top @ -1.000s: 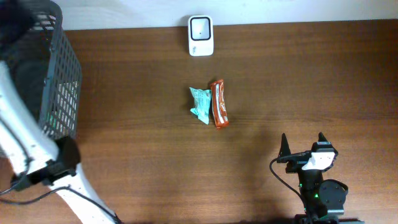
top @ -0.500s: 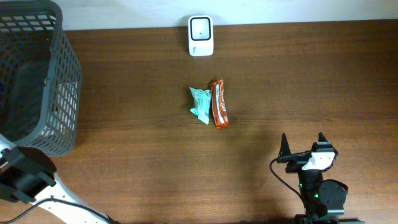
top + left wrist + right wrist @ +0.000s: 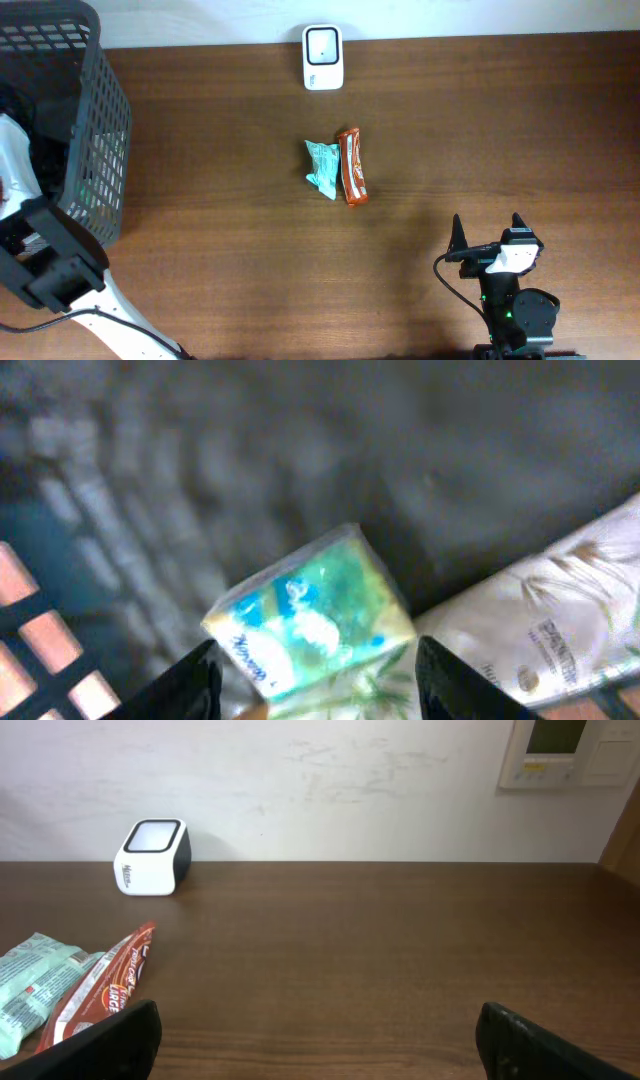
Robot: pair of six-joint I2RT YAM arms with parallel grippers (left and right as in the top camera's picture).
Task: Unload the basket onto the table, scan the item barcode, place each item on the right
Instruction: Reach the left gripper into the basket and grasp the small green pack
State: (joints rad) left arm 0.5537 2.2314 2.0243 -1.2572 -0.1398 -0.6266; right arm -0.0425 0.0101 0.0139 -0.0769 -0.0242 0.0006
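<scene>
The left claw (image 3: 318,682) is down in the basket (image 3: 105,130), jaws part-open either side of a blue-green packet (image 3: 310,622); I can't tell if they touch it. The right claw (image 3: 487,232) gapes wide and empty over the counter (image 3: 220,250), well apart from the scanner (image 3: 322,57).

A green-blue packet (image 3: 310,620) sits between the fingers of the left hand (image 3: 318,670), beside a white packet (image 3: 545,625).
</scene>
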